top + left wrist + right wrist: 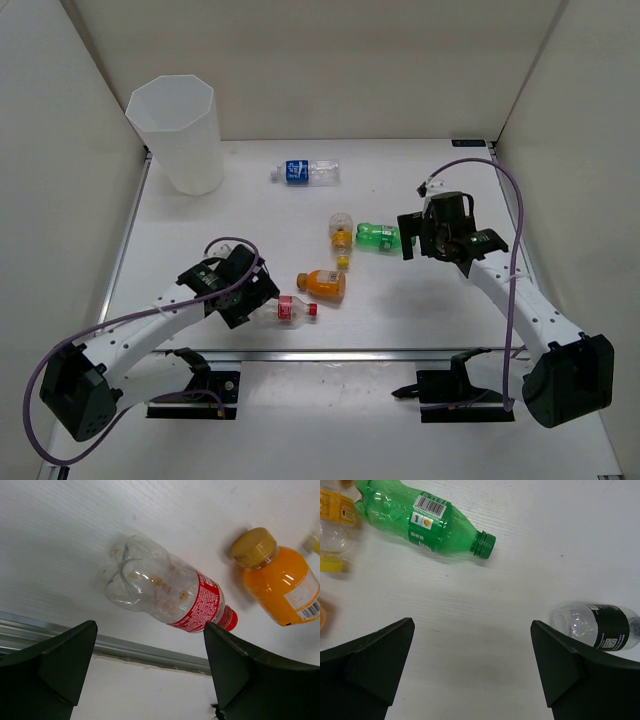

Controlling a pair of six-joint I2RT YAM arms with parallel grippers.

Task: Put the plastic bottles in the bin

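Observation:
The bin [175, 130] stands at the back left. Six bottles lie on the white table: blue-label [305, 172], yellow-cap [342, 235], green [378, 236], orange-filled [323, 285], red-label [288, 311], black-label. My left gripper [262, 292] is open and empty, just left of the red-label bottle. In the left wrist view that bottle [170, 597] lies ahead of the open gripper [150, 626], with the orange bottle [277, 582] to its right. My right gripper [413, 243] is open and empty, just right of the green bottle. In the right wrist view the gripper [472, 624] sits below the green bottle [425, 522].
A metal rail [330, 352] runs along the table's front edge, close to the left gripper [150, 650]. White enclosure walls stand at the left, back and right. The right wrist view also shows the black-label bottle [600, 626] and the yellow cap [330, 564].

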